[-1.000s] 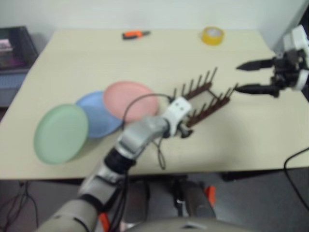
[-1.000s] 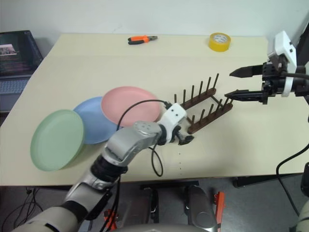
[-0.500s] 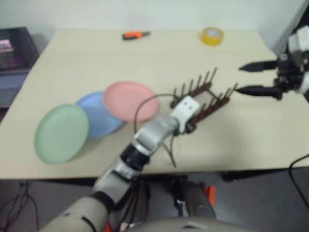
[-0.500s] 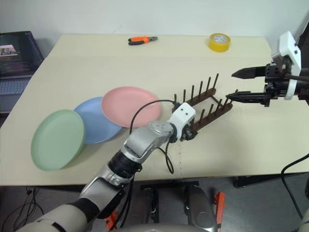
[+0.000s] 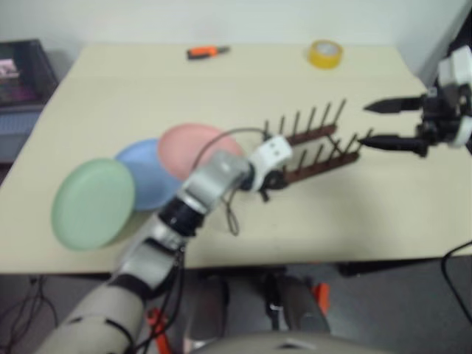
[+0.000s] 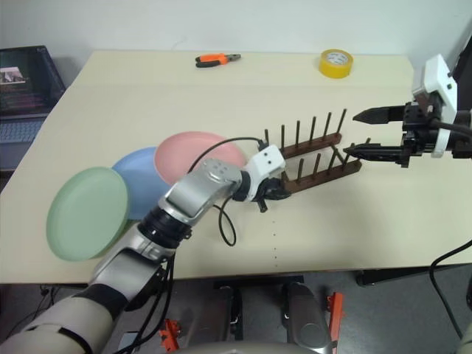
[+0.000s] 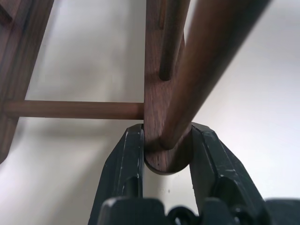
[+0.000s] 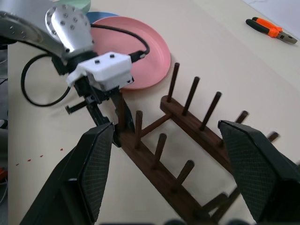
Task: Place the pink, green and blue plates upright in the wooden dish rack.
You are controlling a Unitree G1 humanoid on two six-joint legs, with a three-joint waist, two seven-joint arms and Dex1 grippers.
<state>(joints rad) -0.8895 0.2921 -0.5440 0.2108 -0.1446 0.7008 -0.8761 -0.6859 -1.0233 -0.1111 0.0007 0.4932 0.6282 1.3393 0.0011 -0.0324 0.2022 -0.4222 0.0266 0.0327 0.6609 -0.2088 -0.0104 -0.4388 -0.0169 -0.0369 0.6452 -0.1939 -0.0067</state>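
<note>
Nearest the front edge of the bench, the green plate sits out on the left, its rim overlapping the blue plate just behind it. The blue plate in turn is tucked partly under the pink plate, so the three lie in an overlapping row running back and to the right, all flat and none in the rack.

Just right of the pink plate, the left gripper is clenched on the near end of the wooden dish rack. In the left wrist view its two black fingers press on either side of the rounded end of a rail, right at the foot of a peg. The rack stands on the bench between the two arms, its two rails running away to the right with the pegs pointing up.

At the rack's far right end the right gripper hangs above the bench with its jaws spread wide and nothing between them; one fingertip is just beside the end of the rack, though I cannot tell if it touches.

Farther back, near the rear edge, lie orange-handled pliers and a roll of yellow tape, well apart from each other. Off the bench to the left is an open laptop.
</note>
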